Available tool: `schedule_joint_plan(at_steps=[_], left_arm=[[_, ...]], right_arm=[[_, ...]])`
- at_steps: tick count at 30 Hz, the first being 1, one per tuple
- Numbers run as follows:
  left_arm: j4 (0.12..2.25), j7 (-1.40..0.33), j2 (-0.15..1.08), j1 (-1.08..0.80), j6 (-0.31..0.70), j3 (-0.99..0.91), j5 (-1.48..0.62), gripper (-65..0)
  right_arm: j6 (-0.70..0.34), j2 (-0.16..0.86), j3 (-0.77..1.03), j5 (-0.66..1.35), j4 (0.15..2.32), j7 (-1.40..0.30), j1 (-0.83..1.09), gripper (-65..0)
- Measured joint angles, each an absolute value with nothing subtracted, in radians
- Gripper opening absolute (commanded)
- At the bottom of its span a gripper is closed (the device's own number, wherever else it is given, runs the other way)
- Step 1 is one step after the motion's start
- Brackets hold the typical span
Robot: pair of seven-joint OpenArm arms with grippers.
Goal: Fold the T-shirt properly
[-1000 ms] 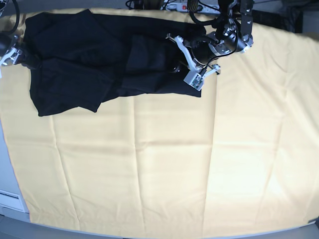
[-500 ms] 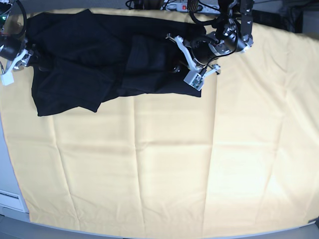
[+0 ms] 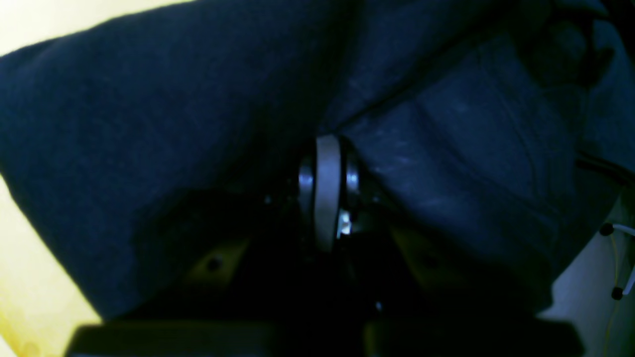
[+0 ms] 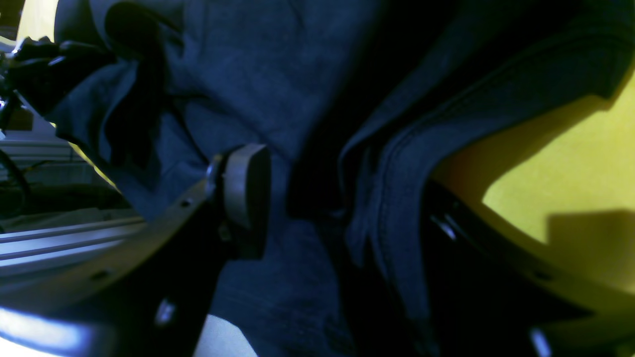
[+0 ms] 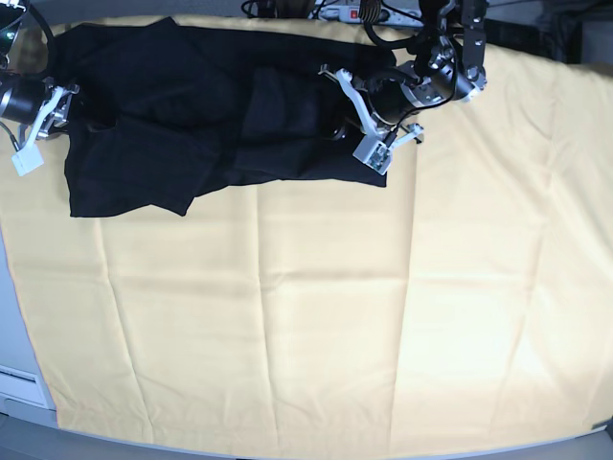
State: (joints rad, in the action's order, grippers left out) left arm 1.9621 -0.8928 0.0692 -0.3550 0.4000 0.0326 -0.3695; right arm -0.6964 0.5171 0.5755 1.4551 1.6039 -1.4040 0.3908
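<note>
The black T-shirt (image 5: 192,105) lies bunched along the far edge of the yellow table cloth (image 5: 335,316), partly folded over itself. My left gripper (image 5: 337,125) sits at the shirt's right end. In the left wrist view its pads (image 3: 325,168) are pressed together, shut on the T-shirt (image 3: 149,124), whose folds run into the tips. My right gripper (image 5: 69,126) is at the shirt's left edge. In the right wrist view it (image 4: 342,198) stands open, with a stitched hem of the T-shirt (image 4: 387,163) hanging between the jaws beside one pad (image 4: 245,188).
A power strip with cables (image 5: 354,11) lies behind the table's far edge. The cloth's left border and a grey table side (image 5: 11,335) show at the left. Bare yellow cloth fills the near half.
My right gripper has moved right and slightly up onto the shirt's left edge, and that edge has shifted right with it. The left arm has not moved.
</note>
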Motion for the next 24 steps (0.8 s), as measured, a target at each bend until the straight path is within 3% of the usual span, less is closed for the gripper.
schedule_joint_plan(at_steps=[8,18,20,23,24], left_arm=[[1.962,-0.893,0.07,-0.355,0.4,0.033,-0.37,-65.0],[1.962,-0.893,0.069,-0.355,0.4,0.033,-0.37,-65.0],[1.962,-0.893,0.069,-0.355,0.4,0.033,-0.37,-65.0],[1.962,-0.893,0.069,-0.355,0.4,0.033,-0.371,-65.0],[1.962,-0.893,0.069,-0.355,0.4,0.033,-0.374,-65.0]], right_arm=[[-0.696,0.522,0.575,1.455,1.605,-1.407,0.392,-30.3],[-0.696,0.448,0.568,1.455,1.605,-1.407,0.393,-31.5],[-0.696,0.448,0.568,1.455,1.605,-1.407,0.393,-39.4],[-0.696,0.449,0.568,1.455,1.605,-1.407,0.393,-62.7],[-0.696,0.452,0.568,1.455,1.605,-1.407,0.393,-65.0]])
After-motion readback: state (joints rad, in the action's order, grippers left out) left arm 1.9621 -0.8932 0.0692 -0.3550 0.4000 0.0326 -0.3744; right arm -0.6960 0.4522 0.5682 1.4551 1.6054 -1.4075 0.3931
